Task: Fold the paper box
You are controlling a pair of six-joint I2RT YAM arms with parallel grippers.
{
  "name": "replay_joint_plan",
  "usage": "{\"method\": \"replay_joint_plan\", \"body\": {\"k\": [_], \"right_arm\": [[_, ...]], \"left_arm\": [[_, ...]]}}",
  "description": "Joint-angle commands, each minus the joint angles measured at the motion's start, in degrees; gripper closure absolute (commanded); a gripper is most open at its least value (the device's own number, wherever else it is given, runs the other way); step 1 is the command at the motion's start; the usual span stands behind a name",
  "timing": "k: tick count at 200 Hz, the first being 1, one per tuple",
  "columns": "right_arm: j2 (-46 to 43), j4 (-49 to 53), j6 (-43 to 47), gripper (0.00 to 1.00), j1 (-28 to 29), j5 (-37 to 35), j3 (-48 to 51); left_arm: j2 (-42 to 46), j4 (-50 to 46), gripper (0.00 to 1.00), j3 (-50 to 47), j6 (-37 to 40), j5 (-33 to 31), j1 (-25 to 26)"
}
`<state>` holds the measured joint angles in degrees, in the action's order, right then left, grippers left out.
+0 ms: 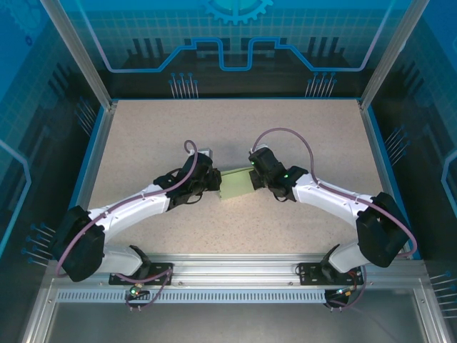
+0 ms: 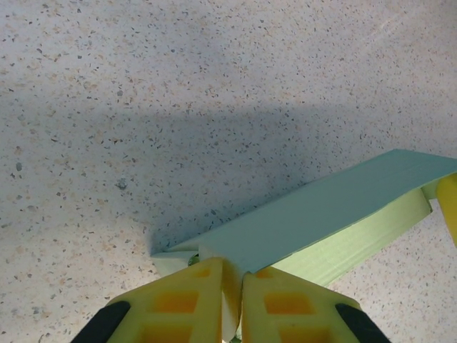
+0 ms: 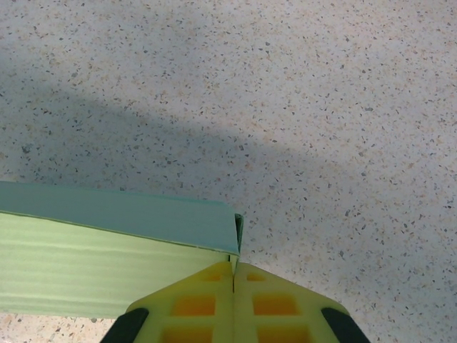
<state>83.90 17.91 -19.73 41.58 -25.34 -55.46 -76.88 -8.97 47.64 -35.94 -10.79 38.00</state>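
Observation:
The paper box (image 1: 237, 186) is pale mint-green card, held up between the two arms over the middle of the table. My left gripper (image 1: 213, 181) is at its left end and my right gripper (image 1: 255, 176) at its right end. In the left wrist view the paper box (image 2: 321, 214) slants up to the right, and my left gripper (image 2: 235, 270) is shut on a card flap at its near corner. In the right wrist view the paper box (image 3: 107, 243) reaches in from the left, its panels at an angle to each other. My right gripper (image 3: 233, 266) is shut on the thin card at its corner.
The speckled beige table (image 1: 235, 128) has a blue rim and aluminium frame posts (image 1: 389, 57) at its back corners. A yellow fingertip (image 2: 450, 207) of the right gripper shows at the box's far end in the left wrist view.

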Motion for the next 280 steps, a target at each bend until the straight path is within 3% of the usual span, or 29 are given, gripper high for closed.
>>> {"method": "replay_joint_plan", "body": {"k": [1, 280], "right_arm": [[0.8, 0.2, -0.6, 1.0, 1.1, 2.0, 1.5], [0.9, -0.2, -0.5, 1.0, 1.1, 3.1, 2.3]], "left_arm": [[0.4, 2.2, 0.86, 1.1, -2.3, 0.8, 0.5], [-1.1, 7.5, 0.88, -0.1, -10.8, 2.5, 0.1]]}}
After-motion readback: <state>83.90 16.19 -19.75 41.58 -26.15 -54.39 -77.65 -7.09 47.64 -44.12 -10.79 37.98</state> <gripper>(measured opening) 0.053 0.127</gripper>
